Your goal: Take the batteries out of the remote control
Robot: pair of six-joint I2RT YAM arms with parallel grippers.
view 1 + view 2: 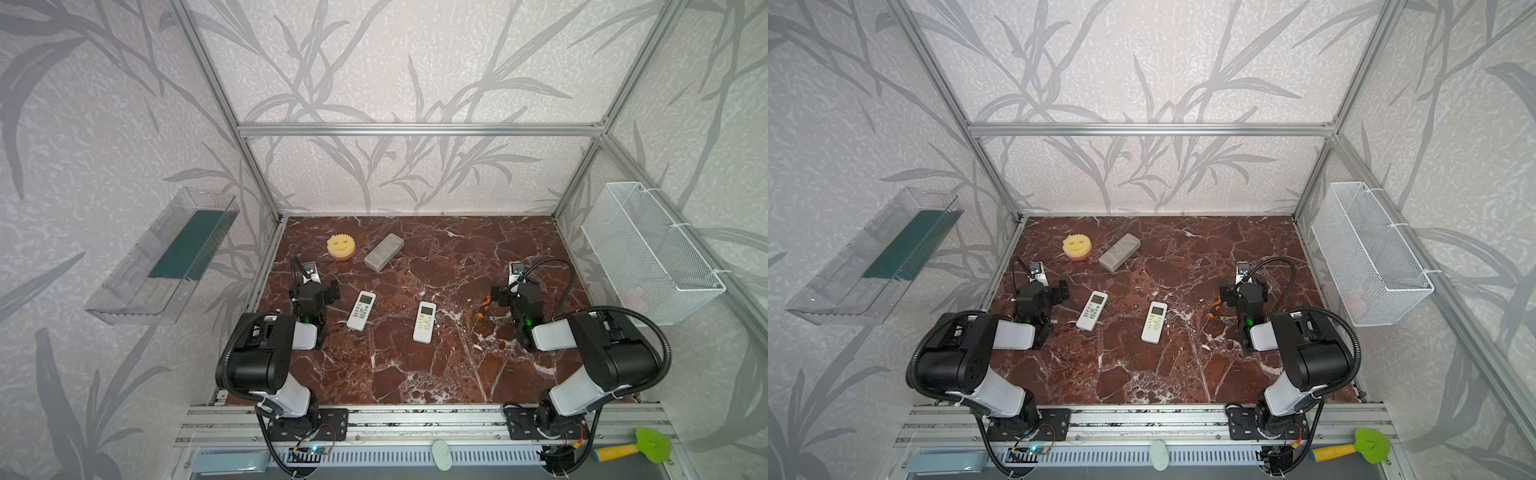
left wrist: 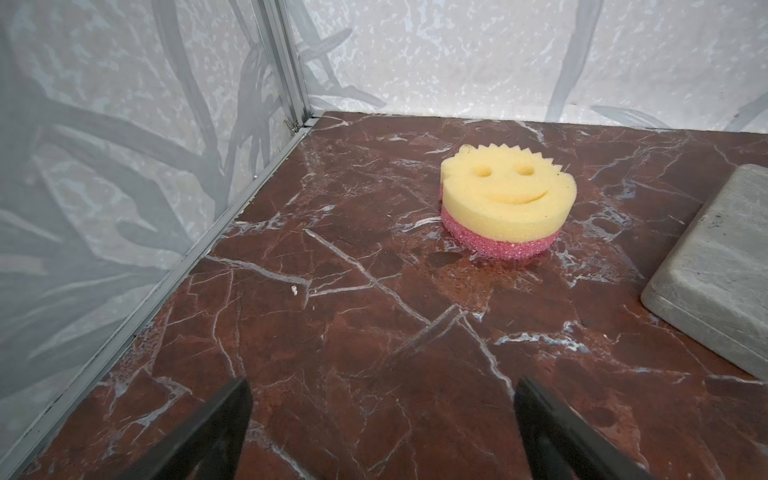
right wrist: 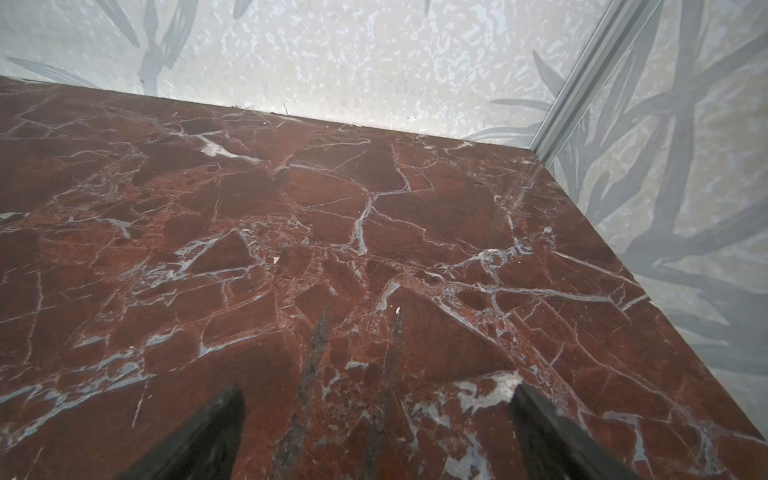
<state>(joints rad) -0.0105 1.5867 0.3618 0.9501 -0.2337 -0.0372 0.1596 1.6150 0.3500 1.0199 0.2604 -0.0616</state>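
Remote controls, two in number, lie face up on the red marble table (image 1: 415, 374). Both are white.

Places here are given from the one yellow smiley sponge (image 1: 340, 246), which sits near the table's back left corner. The left remote (image 1: 361, 310) lies in front of the sponge and slightly to its right. The right remote (image 1: 424, 322) lies further right and a little further forward, well apart from the left one.

Each remote's long axis runs front to back, with the display end towards the back wall. The left remote's display end leans slightly to the right.

One grey block (image 1: 384, 252) lies just right of the sponge, set at a slant.

The left hand (image 2: 382, 382) hovers in front of the sponge, with its fingers spread apart and nothing between them. The right hand (image 3: 376, 388) hovers far to the sponge's right over bare marble, also spread and empty. A small orange item (image 1: 483, 306), too small to identify, lies near the right hand.

Walls and aluminium frame close the back and both sides. The marble right of the block and the strip in front of the remotes are open. One wire basket (image 1: 652, 253) hangs on the right wall.
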